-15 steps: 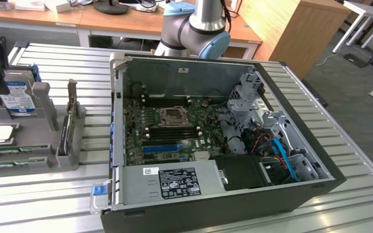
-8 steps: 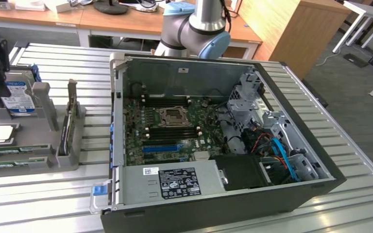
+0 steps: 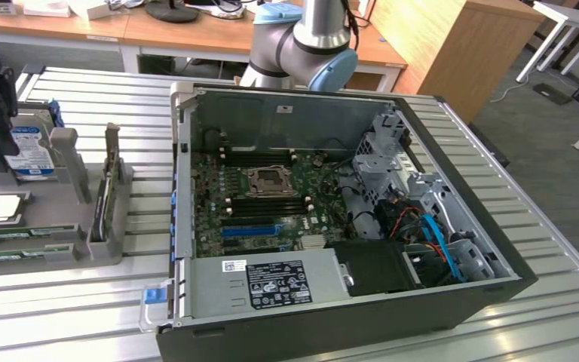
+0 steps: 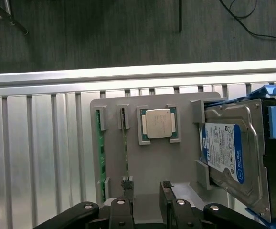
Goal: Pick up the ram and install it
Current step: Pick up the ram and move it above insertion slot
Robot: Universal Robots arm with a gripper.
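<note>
Progress was judged nil: ram [image 4: 125,148] was seen seated on edge in its slot on the gray holder [image 4: 176,162], not lifted, so pick & install were both left to do. Gripper [image 4: 146,198] was found released, fingers [image 4: 128,205] spread w/ nothing betw. them, one finger just beside ram's near end. Case [image 3: 320,339] was laid open on the table [image 3: 88,317], board [image 3: 310,204] exposed, well apart from holder. Counted: 2 sticks (2nd stick [image 4: 100,152] beside ram), 1 CPU [image 4: 159,123], 1 HDD [image 4: 228,152], 1 case, 1 gripper.
</note>
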